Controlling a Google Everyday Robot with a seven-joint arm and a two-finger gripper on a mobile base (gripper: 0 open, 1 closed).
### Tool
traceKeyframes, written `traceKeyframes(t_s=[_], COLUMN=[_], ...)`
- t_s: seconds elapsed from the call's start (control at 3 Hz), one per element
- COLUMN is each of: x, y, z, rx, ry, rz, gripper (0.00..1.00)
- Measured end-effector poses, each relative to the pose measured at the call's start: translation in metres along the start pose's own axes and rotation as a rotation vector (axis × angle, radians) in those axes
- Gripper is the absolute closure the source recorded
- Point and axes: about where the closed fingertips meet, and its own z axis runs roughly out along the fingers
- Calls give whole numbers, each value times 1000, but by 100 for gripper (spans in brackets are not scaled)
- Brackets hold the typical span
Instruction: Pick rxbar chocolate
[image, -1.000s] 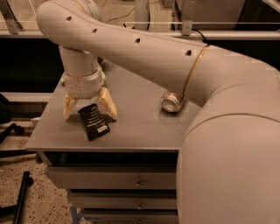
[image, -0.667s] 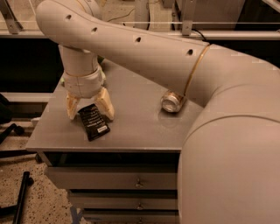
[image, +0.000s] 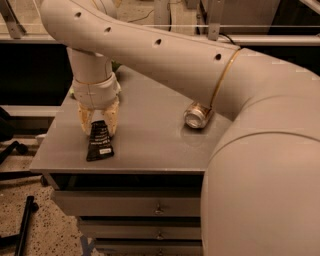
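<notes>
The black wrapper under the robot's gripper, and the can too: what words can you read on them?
rxbar chocolate: lines of white text, too blurred to read.
can: no readable text.
gripper, down over the bar's upper end: no text on it.

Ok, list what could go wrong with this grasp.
The gripper straddles only the far end of the rxbar chocolate, fingers closed; pinched there, the flat wrapper may pivot or slip out. The bar lies close to the front edge of the table, so a nudge could push it off.
</notes>
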Motion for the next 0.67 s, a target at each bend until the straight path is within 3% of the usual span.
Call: traceKeyframes(t_s=[0.67], x=[40], y=[23], z=[-64], rx=[155], ry=[68], rz=[91], gripper=[100])
